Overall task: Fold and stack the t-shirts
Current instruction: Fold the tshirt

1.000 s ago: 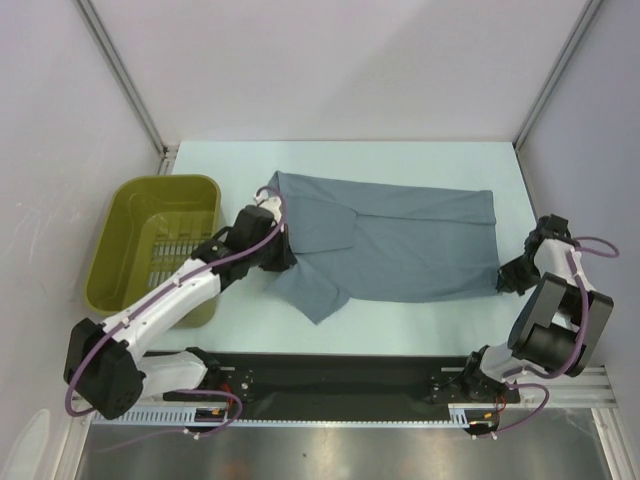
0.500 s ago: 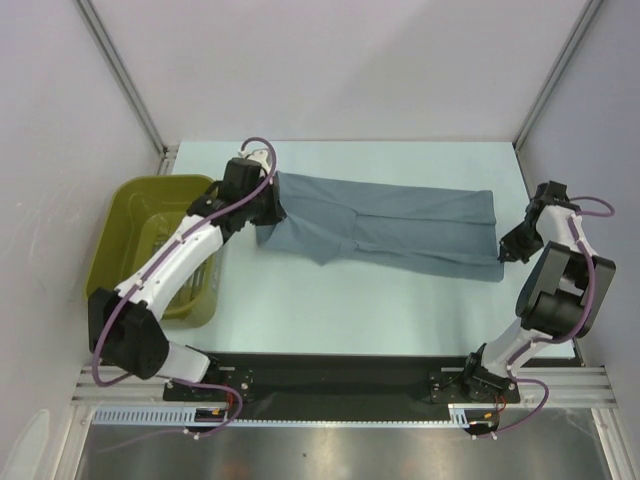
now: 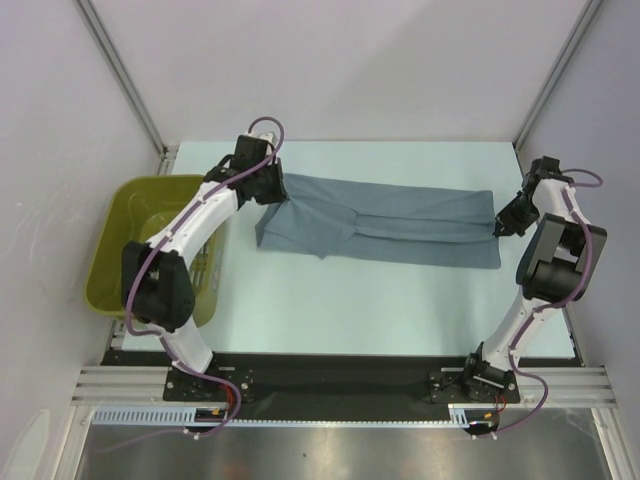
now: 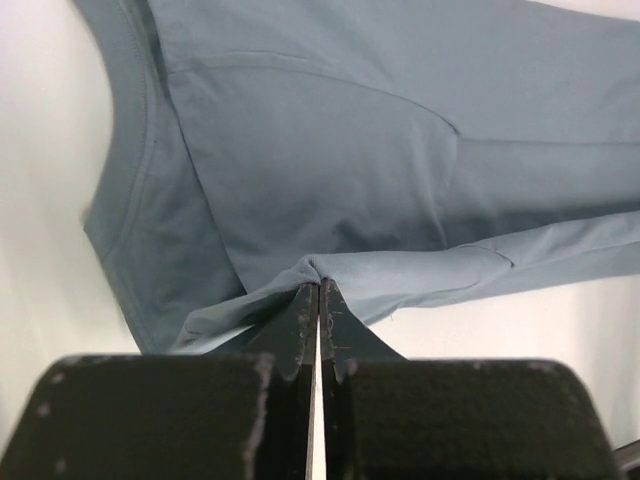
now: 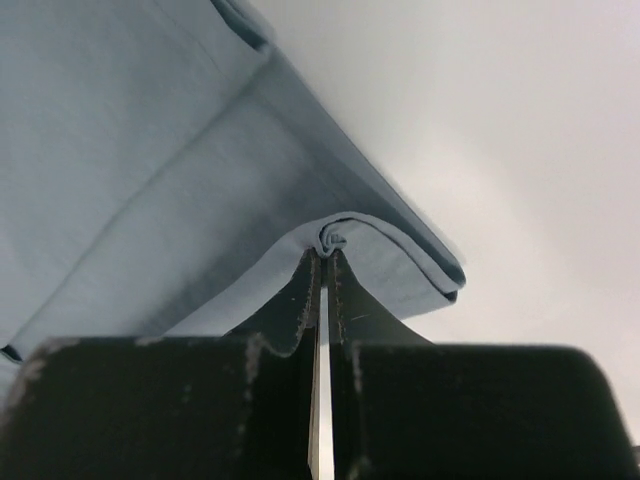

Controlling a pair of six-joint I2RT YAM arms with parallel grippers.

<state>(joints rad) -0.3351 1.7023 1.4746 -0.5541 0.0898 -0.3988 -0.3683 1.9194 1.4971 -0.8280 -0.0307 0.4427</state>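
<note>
- A pale tabletop (image 3: 380, 310) boxed in by plain white walls carries the work. An olive basket (image 3: 108, 250) sits at its left edge.
- The slate blue-grey t-shirt (image 3: 400, 225) lies across the far middle of the tabletop as a long band folded lengthwise. It spans the gap between the two arms, with its left end near the basket.
- The left claw (image 4: 318, 290) is pressed together on a gathered fold of cloth at the collar end. The neckline shows off to the side in its wrist view.
- The right claw (image 5: 325, 258) is likewise pinching a doubled edge at the hem end, with the layers curling over its tips.
- The cloth reads as light, soft, limp cotton. It puckers where pinched, so it should drape rather than hold a shape, and would likely drag on the tabletop rather than slide freely.
- A thin pinch could let one layer slip. Taking hold through all layers at corners or folded edges, with both ends level, looks the safest grip.
- Nothing here is fragile. The risk is wrinkling, or a layer peeling loose.
</note>
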